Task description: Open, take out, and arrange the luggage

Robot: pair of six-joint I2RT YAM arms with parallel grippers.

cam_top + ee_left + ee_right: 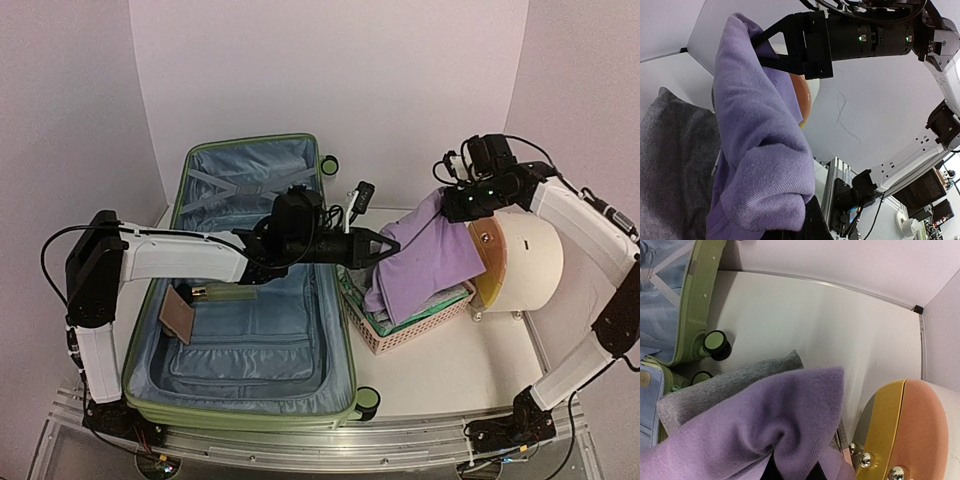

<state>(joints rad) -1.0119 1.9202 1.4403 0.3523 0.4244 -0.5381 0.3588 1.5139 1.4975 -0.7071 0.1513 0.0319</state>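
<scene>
Pale walls close in a white table [470, 370], and the luggage [250, 350], a light-green hard-shell suitcase, lies open across its left half, lid propped against the back wall and grey-blue lining showing. A brown card-like piece [178, 315] rests inside near the left wall. The left gripper [390, 245] reaches across the case to its right rim, fingers closed on the left side of a purple knit garment [430, 250]. The right gripper [756, 47] pinches the same garment at its upper edge, so the fabric hangs between them over a pink slotted basket [385, 335]. A grey cloth [675, 160] lies beneath it, and a cream drum [530, 260] stands just right of the basket.
</scene>
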